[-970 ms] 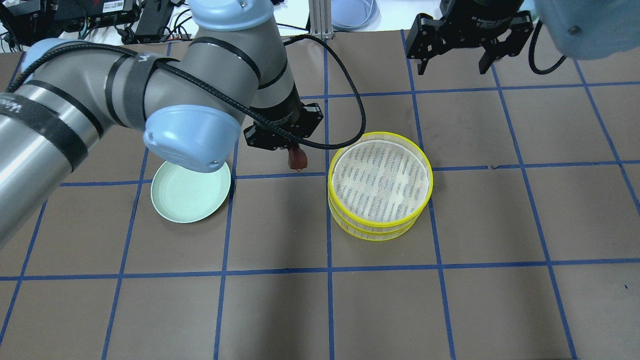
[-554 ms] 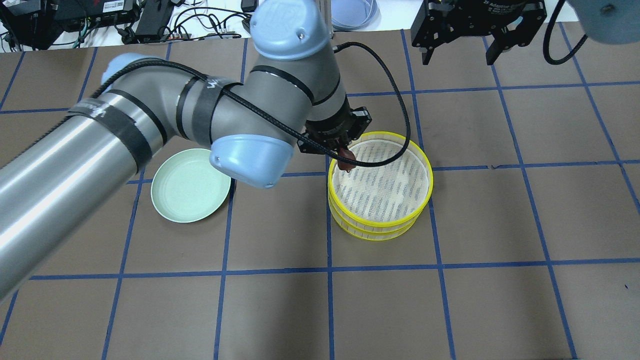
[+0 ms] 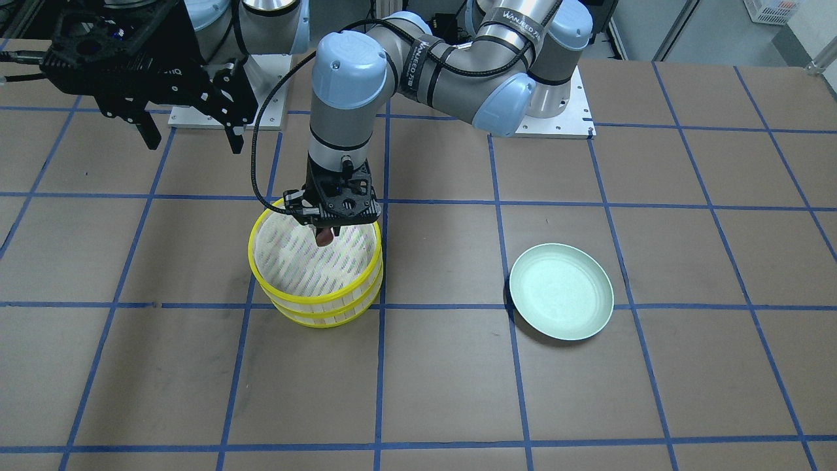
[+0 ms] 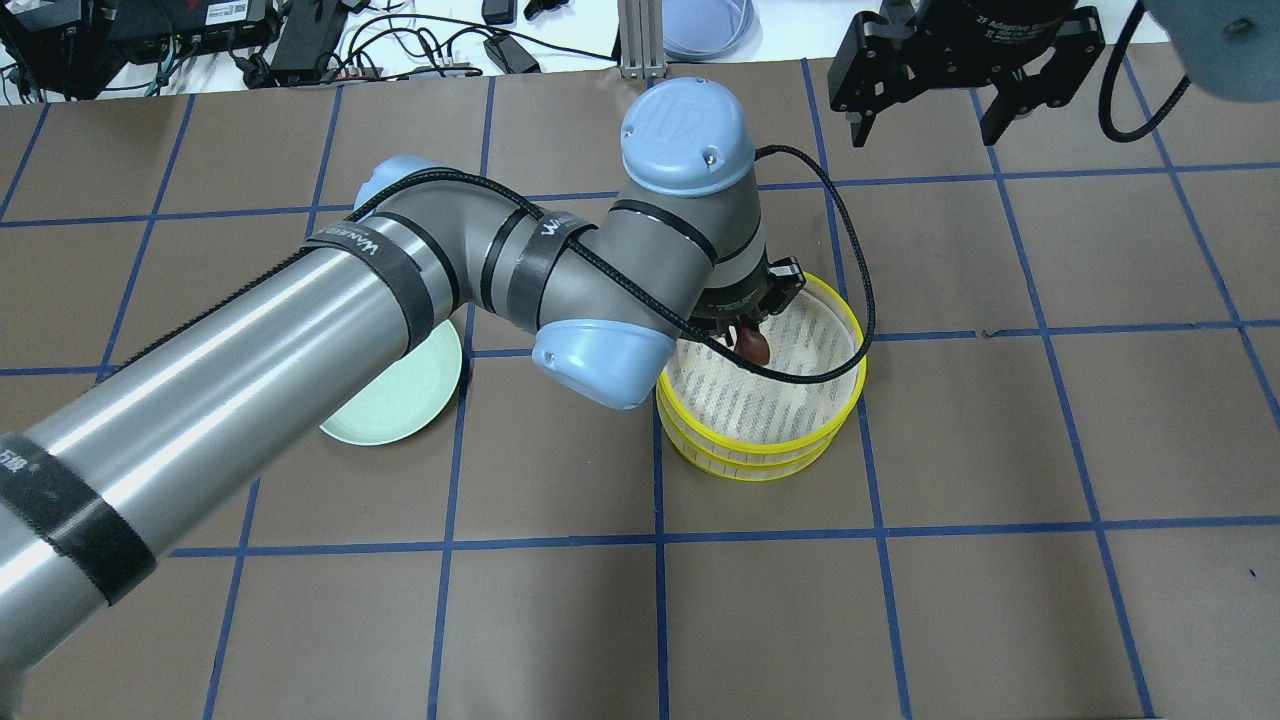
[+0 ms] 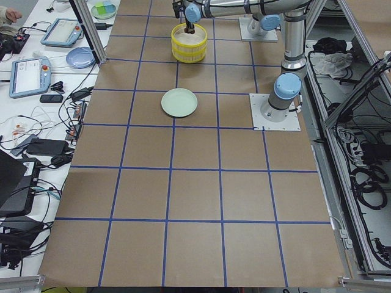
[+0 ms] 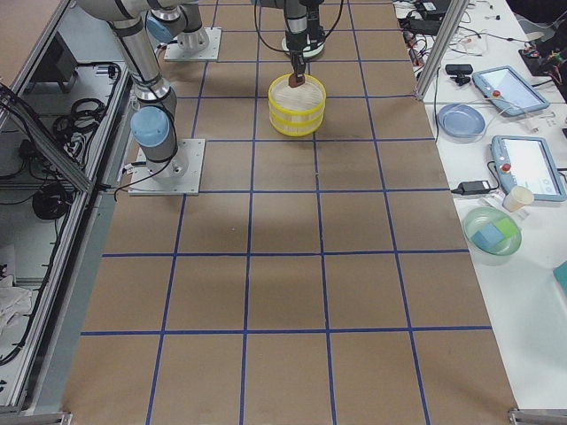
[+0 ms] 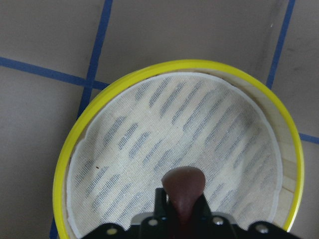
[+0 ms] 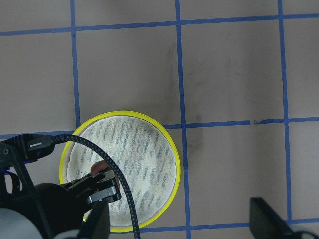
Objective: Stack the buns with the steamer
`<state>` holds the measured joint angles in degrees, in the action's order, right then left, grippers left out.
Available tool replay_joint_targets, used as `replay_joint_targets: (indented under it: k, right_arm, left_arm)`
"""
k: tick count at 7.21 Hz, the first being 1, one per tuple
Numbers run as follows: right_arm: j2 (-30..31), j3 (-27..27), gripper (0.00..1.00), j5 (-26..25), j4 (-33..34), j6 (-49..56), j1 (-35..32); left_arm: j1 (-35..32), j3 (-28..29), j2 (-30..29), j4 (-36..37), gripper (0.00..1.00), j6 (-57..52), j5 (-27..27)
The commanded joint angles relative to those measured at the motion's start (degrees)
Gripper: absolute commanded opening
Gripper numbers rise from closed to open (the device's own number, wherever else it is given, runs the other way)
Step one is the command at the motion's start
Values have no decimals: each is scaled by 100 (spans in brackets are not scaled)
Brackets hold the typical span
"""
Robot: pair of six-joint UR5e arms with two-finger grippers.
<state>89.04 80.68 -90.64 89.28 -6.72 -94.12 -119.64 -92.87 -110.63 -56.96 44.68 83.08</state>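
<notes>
My left gripper (image 4: 752,340) is shut on the dark reddish-brown bun (image 4: 755,345) and holds it above the yellow-rimmed steamer (image 4: 845,400), over the cloth-lined top tier near its far rim. The bun also shows in the front view (image 3: 324,237) and in the left wrist view (image 7: 184,189), pinched between the fingers. The steamer is a stack of tiers (image 3: 314,307). The pale cream-yellow bun is out of view. My right gripper (image 4: 940,115) is open and empty, high over the table's far right, away from the steamer.
The pale green plate (image 4: 395,415) lies empty to the left of the steamer, partly under my left arm; it shows whole in the front view (image 3: 561,292). Blue tape lines grid the brown table. Cables and devices lie beyond the far edge.
My left gripper has carried the reddish-brown bun rightward from beside the steamer to over its top tier. The right gripper has shifted slightly right.
</notes>
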Motion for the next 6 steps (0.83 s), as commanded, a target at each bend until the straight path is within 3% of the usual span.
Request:
replay_joint_targets:
  k: [1,4,6]
  right_arm:
    - [8,10,100,-6,-7,4,-1]
    - [-1,10,100,2,2,13,-1]
    - [-1,18,100,-7,-7,13,-1]
  left_arm:
    - [-16,-4,-11,27,86,-47,15]
    - [89,5,138,9,88,-345,41]
    - [465,5,383,-52,96,-537,24]
